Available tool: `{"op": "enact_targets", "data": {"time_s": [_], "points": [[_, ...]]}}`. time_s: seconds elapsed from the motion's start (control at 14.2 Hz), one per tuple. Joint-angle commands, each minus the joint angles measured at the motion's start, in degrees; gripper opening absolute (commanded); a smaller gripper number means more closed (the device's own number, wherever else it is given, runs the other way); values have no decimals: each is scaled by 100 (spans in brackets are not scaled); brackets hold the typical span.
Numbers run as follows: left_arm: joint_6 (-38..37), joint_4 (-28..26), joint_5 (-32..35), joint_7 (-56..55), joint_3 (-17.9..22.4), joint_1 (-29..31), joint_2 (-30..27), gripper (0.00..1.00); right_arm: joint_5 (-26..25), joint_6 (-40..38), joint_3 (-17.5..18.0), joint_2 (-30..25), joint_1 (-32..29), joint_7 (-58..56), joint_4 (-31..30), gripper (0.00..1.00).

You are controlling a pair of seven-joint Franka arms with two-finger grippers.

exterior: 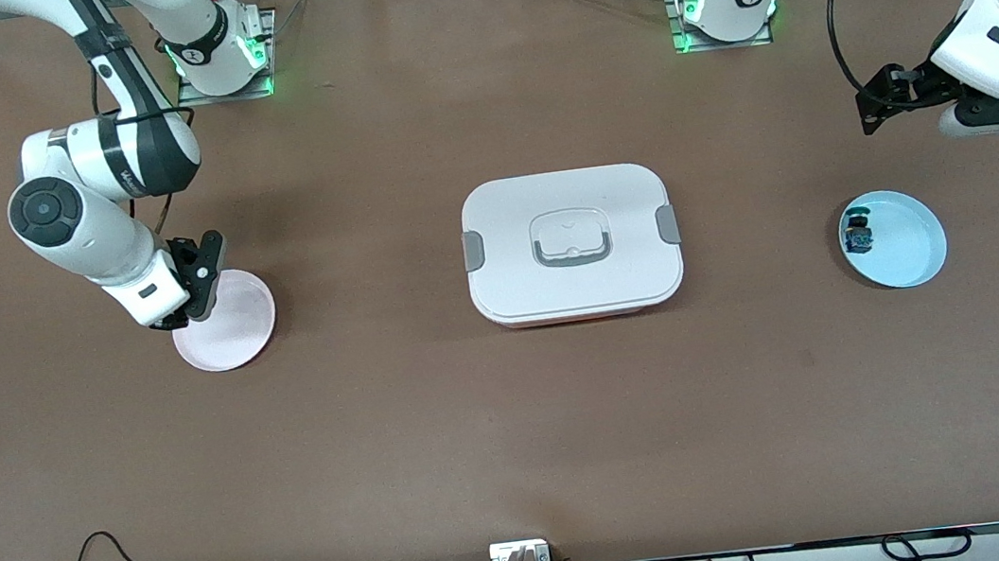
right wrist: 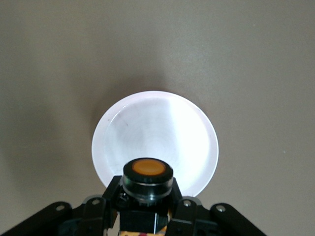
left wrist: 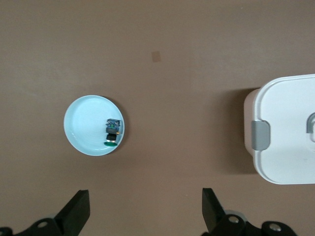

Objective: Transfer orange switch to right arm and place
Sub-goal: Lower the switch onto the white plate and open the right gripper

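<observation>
The orange switch [right wrist: 146, 179], black-bodied with a round orange cap, sits clamped between the fingers of my right gripper [right wrist: 146, 199]. It is held cap-forward well above the pale pink plate [right wrist: 157, 128]. In the front view the right gripper [exterior: 194, 294] hangs over the edge of that pink plate [exterior: 242, 322] at the right arm's end of the table, and the switch itself is hidden there. My left gripper [exterior: 877, 96] waits in the air at the left arm's end, open with nothing between its black fingers [left wrist: 78, 211].
A light blue plate [exterior: 909, 240] below the left gripper holds a small blue-green switch [exterior: 858, 234], also seen as the plate [left wrist: 83, 125] and switch [left wrist: 112, 132]. A closed white lunch box [exterior: 571, 243] with grey clips stands mid-table.
</observation>
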Motion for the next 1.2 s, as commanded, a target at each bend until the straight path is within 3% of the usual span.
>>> {"op": "enact_targets", "data": {"time_s": [0.0,0.21,0.99,1.06,1.13], "points": [[21,-143,-227,-48,101,-46,-145,100,-92,579,23,232,-89,-351,-304,0],[-41,-47,-139,-39,84,-46,-92,100,-92,1176,23,460,-255,-658,-542,0],[-331,147,28,-48,101,-29,5,100,-83,1670,23,1041,-309,-984,-542,0],[-331,147,28,-48,101,-29,5,100,-66,1661,23,1041,-309,-941,-542,10],[-331,147,28,-40,101,15,5,100,-48,1653,23,1041,-326,-906,-542,62]]}}
